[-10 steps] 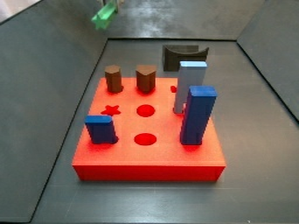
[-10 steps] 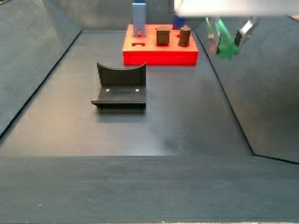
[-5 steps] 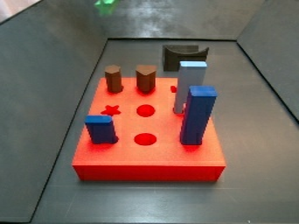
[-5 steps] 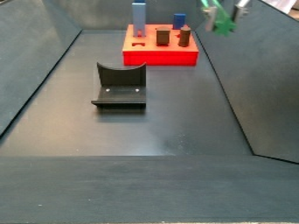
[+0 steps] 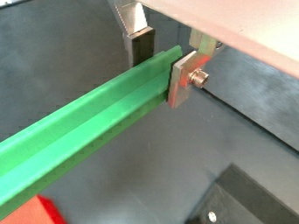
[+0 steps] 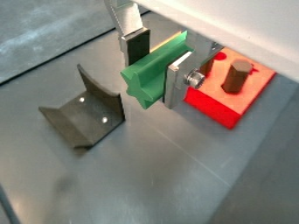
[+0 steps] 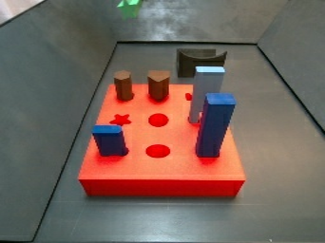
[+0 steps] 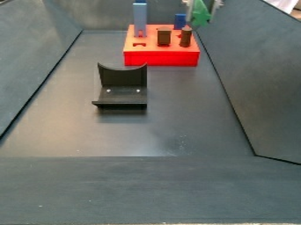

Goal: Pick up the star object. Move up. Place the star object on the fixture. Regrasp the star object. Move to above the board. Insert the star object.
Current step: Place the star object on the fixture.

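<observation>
My gripper [image 6: 156, 68] is shut on the star object [image 6: 146, 80], a long green ridged bar clamped between the silver finger plates in both wrist views [image 5: 82, 122]. It hangs high in the air; only its green tip shows at the upper edge of both side views [image 7: 128, 3] [image 8: 200, 12]. The red board [image 7: 159, 180] lies on the floor below, also seen in a side view [image 8: 159, 58] and a wrist view [image 6: 228, 109]. The dark fixture [image 8: 120, 85] stands apart from the board, empty, and shows beside the bar in a wrist view [image 6: 84, 118].
On the board stand two brown pegs [image 7: 124, 86] [image 7: 159, 85], a tall blue block [image 7: 215, 125], a short blue block [image 7: 109, 140] and a light grey-blue upright block [image 7: 206, 90]. Dark sloping walls enclose the floor on both sides.
The gripper has carried the green bar upward and across toward the board; the bar is now nearly out of both side views. Board and fixture have not moved.
</observation>
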